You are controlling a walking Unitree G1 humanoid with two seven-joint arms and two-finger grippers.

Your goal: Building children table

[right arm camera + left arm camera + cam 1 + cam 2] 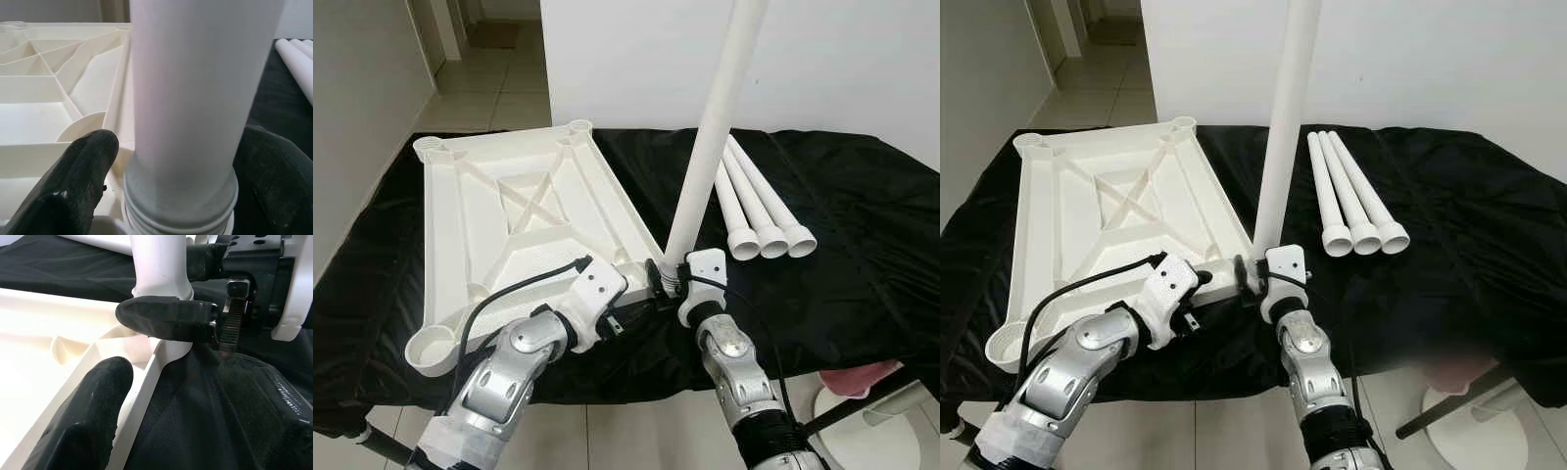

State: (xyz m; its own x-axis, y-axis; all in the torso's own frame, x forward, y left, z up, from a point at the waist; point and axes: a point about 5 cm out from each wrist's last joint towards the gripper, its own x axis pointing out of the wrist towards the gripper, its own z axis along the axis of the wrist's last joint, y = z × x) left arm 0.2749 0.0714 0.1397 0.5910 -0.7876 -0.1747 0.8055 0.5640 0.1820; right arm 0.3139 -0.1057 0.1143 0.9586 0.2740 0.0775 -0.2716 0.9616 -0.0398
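The upside-down white plastic tabletop point(514, 211) is lying on the black cloth-covered table point(862, 245). The right gripper point(668, 273) is open around the upright white plastic leg point(710, 147) in its near right corner socket. The left gripper point(631, 294) is straddling that corner's rim, fingers parted. Three spare white legs point(759, 211) are lying to the right.

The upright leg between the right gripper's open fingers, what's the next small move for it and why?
Probably keep turning the upright leg down into the corner socket of the upside-down tabletop. The right gripper is open around the leg just above its threaded base, which sits at the socket, and the left gripper straddles the tabletop's rim beside it. Three legs still wait on the black cloth.
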